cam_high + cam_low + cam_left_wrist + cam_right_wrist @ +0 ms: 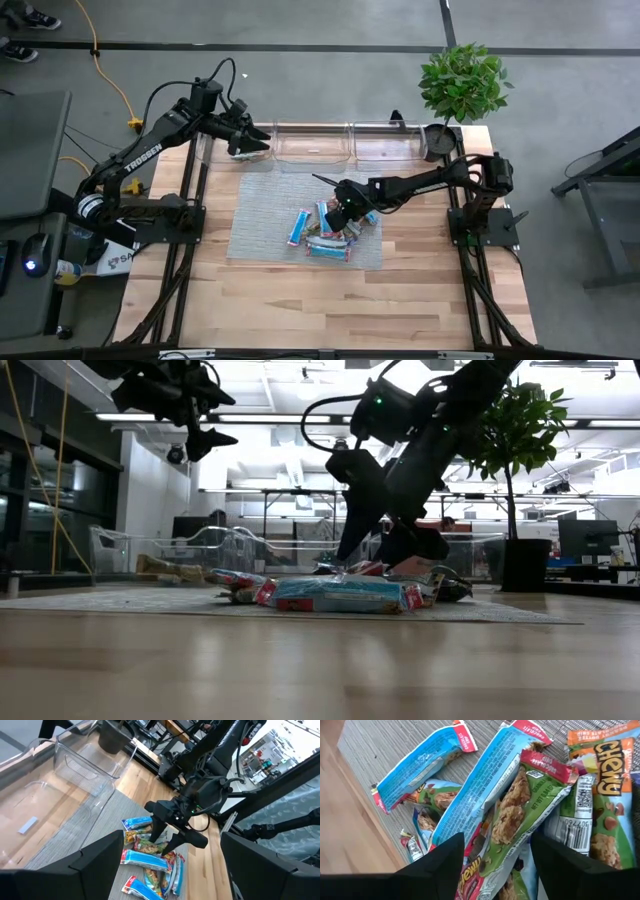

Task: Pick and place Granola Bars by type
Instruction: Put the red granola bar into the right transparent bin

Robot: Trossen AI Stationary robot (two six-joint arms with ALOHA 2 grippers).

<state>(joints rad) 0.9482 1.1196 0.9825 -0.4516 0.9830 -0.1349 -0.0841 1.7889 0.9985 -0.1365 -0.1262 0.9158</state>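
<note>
Several granola bars [325, 232] lie heaped on a grey mat [260, 215] in the middle of the table. Some are blue with red ends [422, 762], some green with a red end [525, 805], and one has an orange top [605, 785]. My right gripper [340, 214] slants down into the heap, open. Its fingers [437, 870] stand on either side of the green bar and a long blue one [480, 785]. My left gripper [250, 143] hangs open and empty above the left clear bin [215, 152] at the far edge. My right gripper comes at the heap slanting down from the table's right side, with the green bar's lower part [507, 850] between its open fingers. I cannot tell whether the fingertips touch any bar. One bar lies in the left clear bin, the rest on the mat.
Three clear bins stand in a row along the far edge, the middle one [310, 145] and the right one [385, 142] beyond the mat. A potted plant [462, 80] stands at the far right corner. Bare wood lies near the front edge [320, 310].
</note>
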